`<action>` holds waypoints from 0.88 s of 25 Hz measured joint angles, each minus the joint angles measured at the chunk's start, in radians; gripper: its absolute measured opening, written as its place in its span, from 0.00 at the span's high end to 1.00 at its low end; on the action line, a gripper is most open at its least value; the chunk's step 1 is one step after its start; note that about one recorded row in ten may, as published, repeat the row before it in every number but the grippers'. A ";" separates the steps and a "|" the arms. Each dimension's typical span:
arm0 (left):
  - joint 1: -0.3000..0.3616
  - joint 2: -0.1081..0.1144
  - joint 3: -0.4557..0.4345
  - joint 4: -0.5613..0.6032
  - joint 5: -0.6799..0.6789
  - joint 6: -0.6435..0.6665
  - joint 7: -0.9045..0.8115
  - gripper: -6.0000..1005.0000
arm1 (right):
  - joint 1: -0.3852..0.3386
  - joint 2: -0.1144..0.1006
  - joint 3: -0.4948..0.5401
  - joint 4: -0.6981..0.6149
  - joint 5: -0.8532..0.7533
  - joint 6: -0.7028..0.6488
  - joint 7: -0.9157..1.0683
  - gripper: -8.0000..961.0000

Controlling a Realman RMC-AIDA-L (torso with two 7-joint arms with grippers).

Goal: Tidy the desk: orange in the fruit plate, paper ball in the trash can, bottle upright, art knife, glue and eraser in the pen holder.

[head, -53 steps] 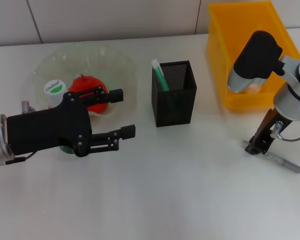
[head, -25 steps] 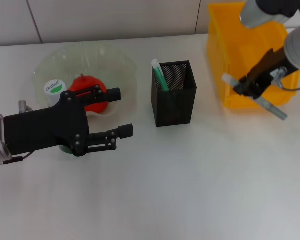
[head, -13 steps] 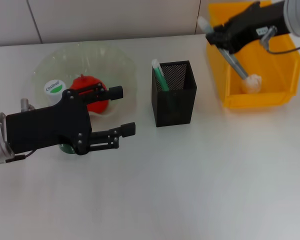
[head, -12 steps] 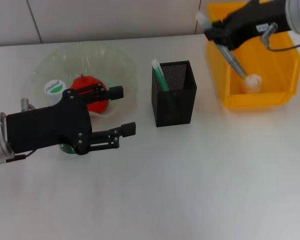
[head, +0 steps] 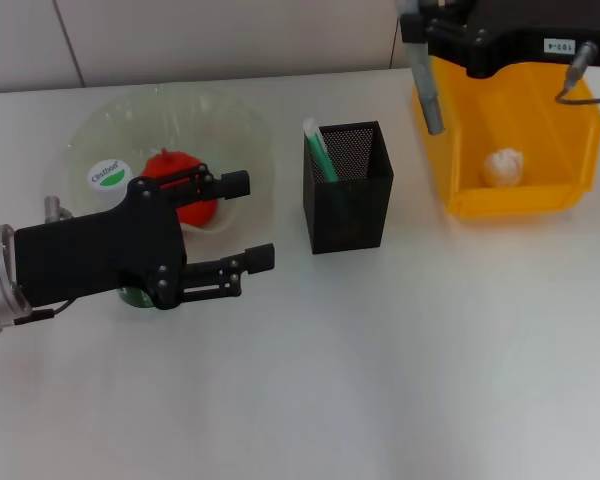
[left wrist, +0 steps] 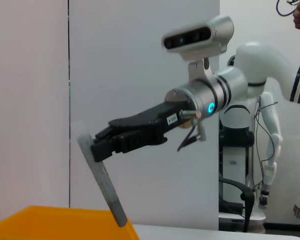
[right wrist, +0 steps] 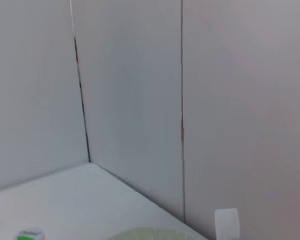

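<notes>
— Where the white surface [head: 380,380] spreads across the scene, what sits on it, biggest thing first?

— Far right, the yellow trash can [head: 570,110], with the paper ball [head: 504,167] lying on its floor. Far left, the pale-green fruit plate [head: 235,125], with the orange [head: 172,170] inside it. Just left of the orange a white cap with a green label shows, the bottle [head: 109,178], mostly hidden behind the left arm; I cannot tell how it stands.

— And in the middle?

— The black mesh pen holder [head: 352,205], upright, between plate and bin, apart from both. A green-and-white stick [head: 319,150] leans in its far left corner.

— Where are the arms?

— The left gripper [head: 242,222] hovers at the near right edge of the fruit plate, pointing right, jaws spread wide and holding nothing; its far finger lies over the orange in the head view. The right gripper [head: 417,22] is high at the far edge, above the trash can's left wall.

— Is it carrying something?

— Yes, its jaws are pinching a grey art knife [head: 428,90] near the upper end. The knife hangs down steeply, its lower tip over the bin's left wall. The left wrist view shows the same grip [left wrist: 97,147], the knife [left wrist: 106,182] slanting above the yellow rim [left wrist: 55,222].

— The eraser or the glue?

— I cannot pick out either.
</notes>
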 joint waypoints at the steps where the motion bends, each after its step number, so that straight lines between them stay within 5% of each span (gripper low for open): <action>1: 0.000 0.000 0.000 0.000 0.000 0.002 -0.001 0.21 | 0.004 0.000 0.025 0.068 0.047 -0.023 -0.081 0.85; 22: 0.000 -0.002 0.003 -0.008 0.000 0.015 0.013 0.21 | 0.137 -0.016 0.103 0.489 0.144 -0.060 -0.424 0.85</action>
